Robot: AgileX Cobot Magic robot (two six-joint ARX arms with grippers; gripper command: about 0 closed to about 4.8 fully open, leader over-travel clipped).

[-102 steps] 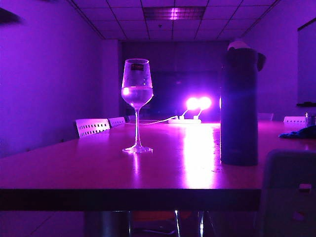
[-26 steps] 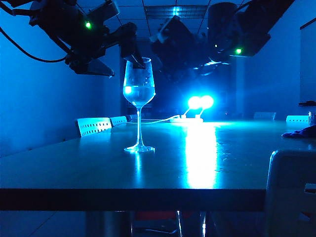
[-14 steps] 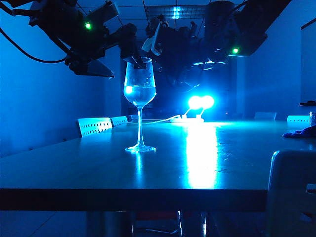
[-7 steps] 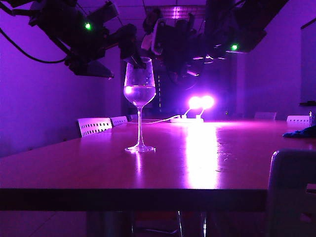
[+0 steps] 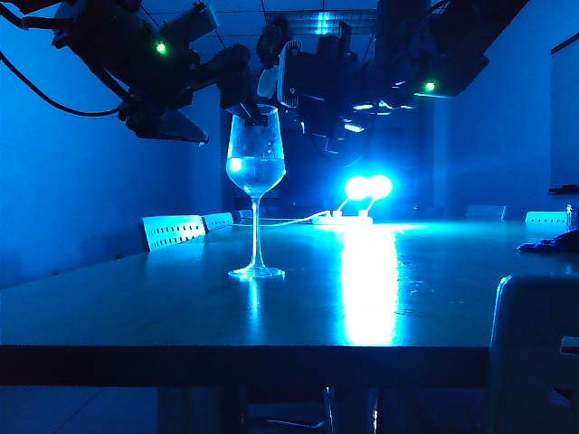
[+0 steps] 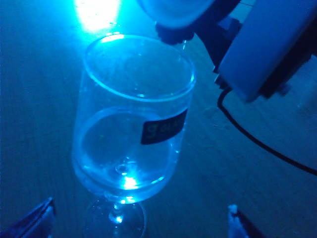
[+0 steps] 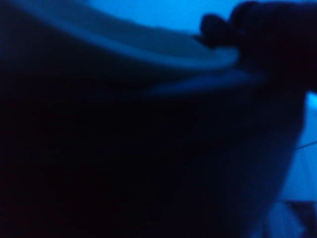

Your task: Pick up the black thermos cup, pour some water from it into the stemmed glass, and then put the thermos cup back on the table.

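The stemmed glass (image 5: 255,172) stands upright on the table (image 5: 163,312), partly filled with water; a dark sticker (image 6: 163,128) sits on its bowl. My left gripper (image 5: 241,96) hangs open level with the bowl's upper part. In the left wrist view its fingertips (image 6: 42,218) stand wider apart than the bowl (image 6: 131,124) and clear of it. My right gripper (image 5: 353,95), lost in shadow, is shut on the black thermos cup (image 5: 312,86). The thermos cup is in the air, tipped, with its pale rim (image 6: 173,10) just above the glass's far rim. It fills the right wrist view (image 7: 138,148).
Two glaring lamps (image 5: 364,188) and a power strip shine at the far end of the table. Chair backs (image 5: 169,231) line the left side, and a grey chair (image 5: 534,348) stands at the front right. A dark object (image 5: 554,242) lies at the right edge.
The right gripper has rolled the thermos cup further over, bringing its pale rim slightly higher beside the glass. The room light flickered from blue to purple and back. The left gripper stayed still.
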